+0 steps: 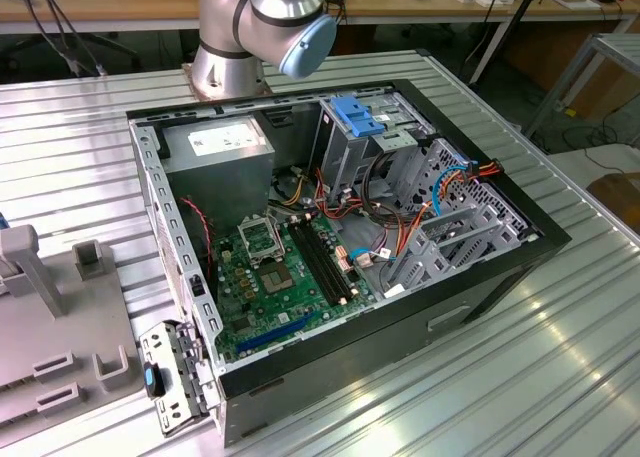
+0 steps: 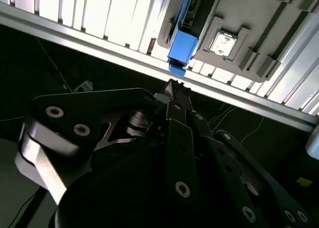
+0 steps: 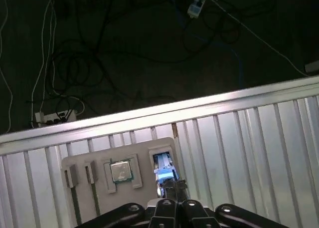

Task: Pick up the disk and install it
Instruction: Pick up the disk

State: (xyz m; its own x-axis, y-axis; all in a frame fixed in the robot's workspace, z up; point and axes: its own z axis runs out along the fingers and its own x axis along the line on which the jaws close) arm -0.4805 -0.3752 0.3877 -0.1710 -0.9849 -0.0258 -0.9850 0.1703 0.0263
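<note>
At the exterior view's left, a grey fixture (image 1: pixel 40 317) is laid on the ribbed surface (image 1: pixel 560 357). In the first wrist view the disk (image 3: pixel 160 164) is seen stood on edge in one of its slots, presumably for easy gripping. The gripper (image 3: pixel 174 185) is poised over it, jaws closed on nothing. Further right, the open computer case (image 1: pixel 330 237) is crowded with cables.

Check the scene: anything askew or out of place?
A metal bracket with a blue tab hangs tilted off a corner of the case, at the exterior view's lower left. The disk sits on edge in the tray.
</note>
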